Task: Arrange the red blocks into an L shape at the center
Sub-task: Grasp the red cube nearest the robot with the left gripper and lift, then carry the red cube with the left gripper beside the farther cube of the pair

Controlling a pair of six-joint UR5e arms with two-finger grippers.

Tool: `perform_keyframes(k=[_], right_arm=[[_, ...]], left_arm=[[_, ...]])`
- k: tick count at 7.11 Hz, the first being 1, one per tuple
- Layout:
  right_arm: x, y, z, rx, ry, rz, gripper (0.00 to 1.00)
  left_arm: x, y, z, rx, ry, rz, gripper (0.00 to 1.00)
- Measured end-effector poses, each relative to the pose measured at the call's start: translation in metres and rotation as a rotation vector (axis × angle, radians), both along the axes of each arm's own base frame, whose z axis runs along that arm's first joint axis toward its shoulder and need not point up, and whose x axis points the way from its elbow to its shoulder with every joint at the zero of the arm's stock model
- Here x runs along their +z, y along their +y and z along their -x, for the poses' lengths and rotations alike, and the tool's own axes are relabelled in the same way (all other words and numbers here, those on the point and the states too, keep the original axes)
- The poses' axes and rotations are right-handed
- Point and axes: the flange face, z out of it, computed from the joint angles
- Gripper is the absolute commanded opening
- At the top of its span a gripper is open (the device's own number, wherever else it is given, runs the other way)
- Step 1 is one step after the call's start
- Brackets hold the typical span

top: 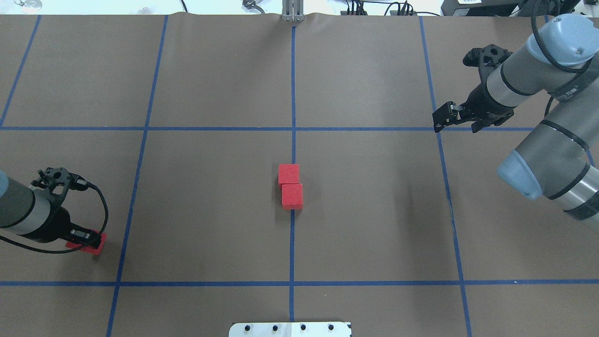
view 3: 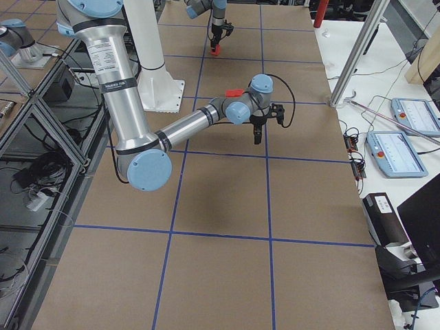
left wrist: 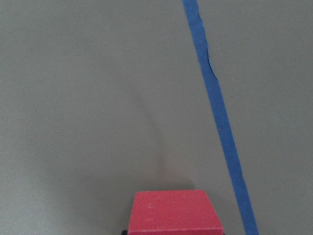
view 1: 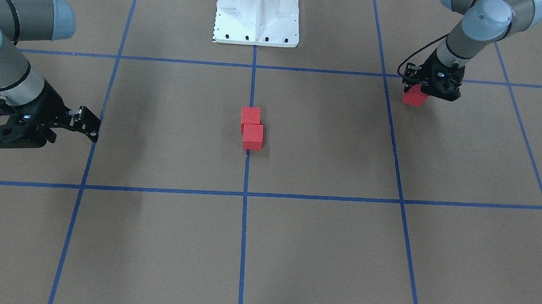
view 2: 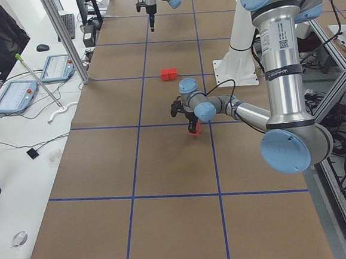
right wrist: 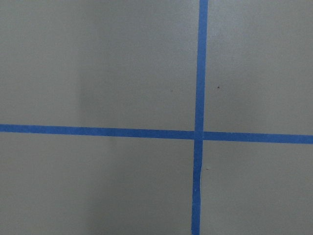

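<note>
Two red blocks [view 1: 250, 115] [view 1: 253, 137] sit touching on the center [view 1: 273, 123], on the middle blue tape line, slightly offset from each other; in the overhead view they show as one [top: 288, 174] and the other [top: 292, 195]. My left gripper [view 1: 423, 90] is shut on the third red block [view 1: 414, 96] at floor level, far out on my left [top: 89, 238]. The left wrist view shows this block [left wrist: 173, 213] at its bottom edge, beside a blue tape line. My right gripper [view 1: 90, 125] is open and empty, low over the floor on my right [top: 442, 120].
The white robot base plate [view 1: 256, 30] stands behind the center. Blue tape lines [top: 292, 283] split the brown floor into grid squares. The right wrist view shows only a tape crossing [right wrist: 198, 134]. Operator desks with tablets [view 2: 14, 97] lie beyond the far edge.
</note>
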Motion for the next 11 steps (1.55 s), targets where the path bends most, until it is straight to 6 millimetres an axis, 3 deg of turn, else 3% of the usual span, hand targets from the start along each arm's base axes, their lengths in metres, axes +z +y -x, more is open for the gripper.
perform_keyframes(k=[2,3,5,6,7,9,11], right_arm=[[-0.002,0.001,-0.001,0.001,-0.003,-0.003,0.99],[-0.002,0.0,-0.002,0.003,-0.003,-0.003,0.99],[0.0,-0.003,-0.006,0.013,0.004,-0.004,0.99],[0.002,-0.004,-0.008,0.017,0.008,-0.003,0.99],[0.003,-0.004,-0.008,0.019,0.01,-0.002,0.99],[0.005,-0.004,-0.009,0.022,0.013,0.0,0.99],[0.006,-0.005,-0.013,0.032,0.014,0.006,0.99]], left_arm=[[-0.047,-0.052,0.005,-0.209,-0.052,0.206,0.0],[-0.076,-0.076,-0.014,-0.344,-0.047,0.327,0.0],[-0.13,-0.136,-0.086,-0.602,-0.047,0.6,0.0],[-0.151,-0.148,-0.112,-0.725,-0.054,0.741,0.0],[-0.17,-0.146,-0.133,-0.839,-0.053,0.881,0.0],[-0.207,-0.124,-0.188,-1.021,-0.062,1.1,0.0],[-0.24,-0.116,-0.239,-1.167,-0.076,1.235,0.0]])
